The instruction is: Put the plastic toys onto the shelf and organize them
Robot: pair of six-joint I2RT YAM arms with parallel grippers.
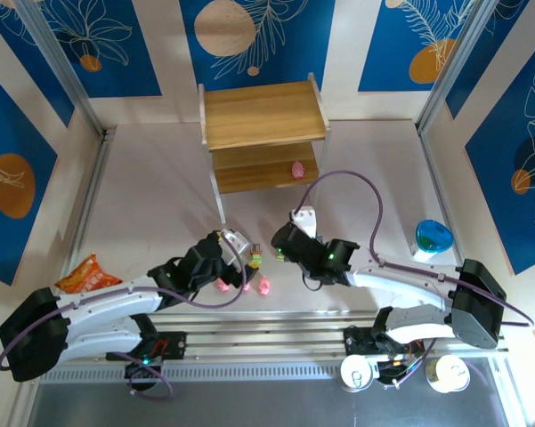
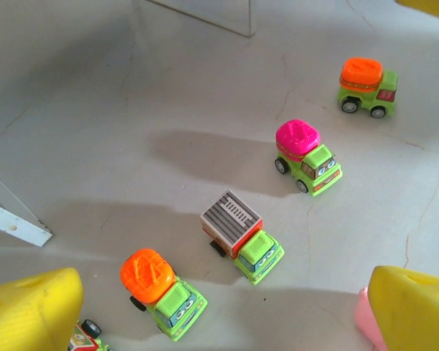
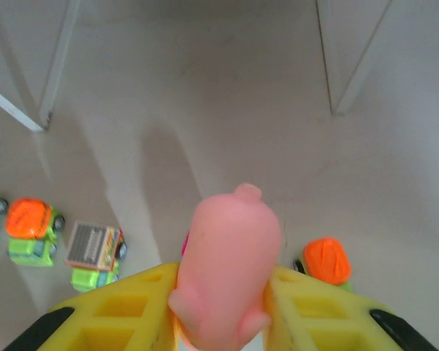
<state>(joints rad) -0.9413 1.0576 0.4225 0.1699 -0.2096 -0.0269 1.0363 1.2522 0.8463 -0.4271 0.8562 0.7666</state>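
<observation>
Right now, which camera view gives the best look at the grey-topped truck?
Left wrist view: the grey-topped truck sits near centre, sharp, its ribbed top and green cab clear. The right wrist view shows the truck small and blurred at lower left. In the top external view it is too tiny to tell from its neighbours.

Robot lab test cell: white table (image 1: 160,196) boxed in by blue leaf-print backdrop panels (image 1: 116,44), aluminium mounting rail (image 1: 267,347)
</observation>
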